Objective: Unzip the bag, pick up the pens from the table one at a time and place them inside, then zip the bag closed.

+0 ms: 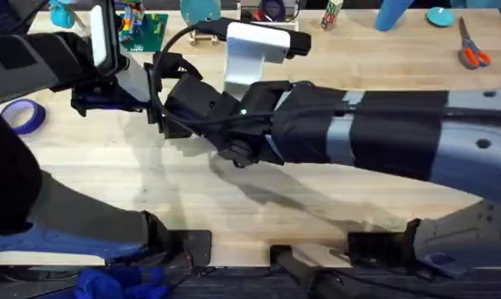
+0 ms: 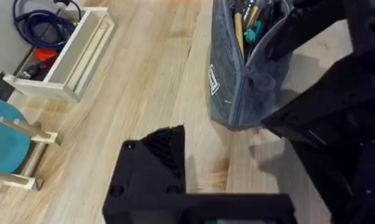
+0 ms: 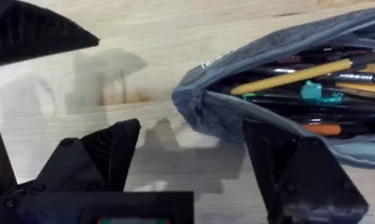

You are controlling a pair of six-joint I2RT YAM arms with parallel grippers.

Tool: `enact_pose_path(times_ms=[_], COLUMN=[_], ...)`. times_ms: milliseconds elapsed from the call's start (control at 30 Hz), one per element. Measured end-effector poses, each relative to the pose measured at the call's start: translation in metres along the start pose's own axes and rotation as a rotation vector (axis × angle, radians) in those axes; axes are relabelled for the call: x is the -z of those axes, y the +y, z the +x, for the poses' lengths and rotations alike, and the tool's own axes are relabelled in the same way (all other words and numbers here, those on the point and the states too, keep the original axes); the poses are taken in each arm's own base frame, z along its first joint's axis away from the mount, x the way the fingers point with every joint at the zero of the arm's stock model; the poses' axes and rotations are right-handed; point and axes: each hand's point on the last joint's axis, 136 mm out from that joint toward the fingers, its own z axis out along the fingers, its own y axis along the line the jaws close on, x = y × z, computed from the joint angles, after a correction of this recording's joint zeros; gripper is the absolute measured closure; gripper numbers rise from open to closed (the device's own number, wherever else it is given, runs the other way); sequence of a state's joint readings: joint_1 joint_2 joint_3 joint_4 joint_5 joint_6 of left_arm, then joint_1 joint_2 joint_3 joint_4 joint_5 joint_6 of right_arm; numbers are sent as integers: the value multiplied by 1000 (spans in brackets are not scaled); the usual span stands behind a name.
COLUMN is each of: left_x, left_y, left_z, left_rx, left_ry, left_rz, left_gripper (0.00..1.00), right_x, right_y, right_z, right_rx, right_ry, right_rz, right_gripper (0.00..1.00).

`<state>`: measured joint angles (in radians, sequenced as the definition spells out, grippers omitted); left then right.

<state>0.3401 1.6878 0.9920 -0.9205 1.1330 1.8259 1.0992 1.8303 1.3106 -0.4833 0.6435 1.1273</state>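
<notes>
The left tool (image 2: 175, 162) hovers over bare surface (image 2: 131, 81) just beside the bag's closed end; one black finger shows, but the tool is wide open. The bag (image 3: 237, 106) lies on the surface with its zipper open, a yellow pen (image 3: 293, 78) and other pens inside. The right tool (image 3: 193, 155) stands wide open at the bag's end, one finger (image 3: 299, 174) against the fabric, gripping nothing.

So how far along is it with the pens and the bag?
The bag is unzipped and gaping, with pens already lying inside. The right gripper is open, one finger at the bag's end. Zipping the bag closed is left.
</notes>
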Motion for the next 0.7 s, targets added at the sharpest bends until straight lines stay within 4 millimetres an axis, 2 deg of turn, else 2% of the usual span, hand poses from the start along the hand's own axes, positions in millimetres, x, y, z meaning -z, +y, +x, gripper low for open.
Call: enact_pose_path(times_ms=[367,600,700], left_x=[0,0,0], left_y=[0,0,0], left_z=[0,0,0], left_rx=[-1,-1,-1], left_ry=[0,0,0], left_rz=[-1,-1,0], left_gripper=[8,8,8], right_x=[-8,-8,-8], right_y=[-3,-4,-4], right_z=[-2,-2,-2], right_rx=[-8,-7,-7], right_ry=[-14,-16,-16], right_rz=[17,21,21], right_gripper=[10,128,236])
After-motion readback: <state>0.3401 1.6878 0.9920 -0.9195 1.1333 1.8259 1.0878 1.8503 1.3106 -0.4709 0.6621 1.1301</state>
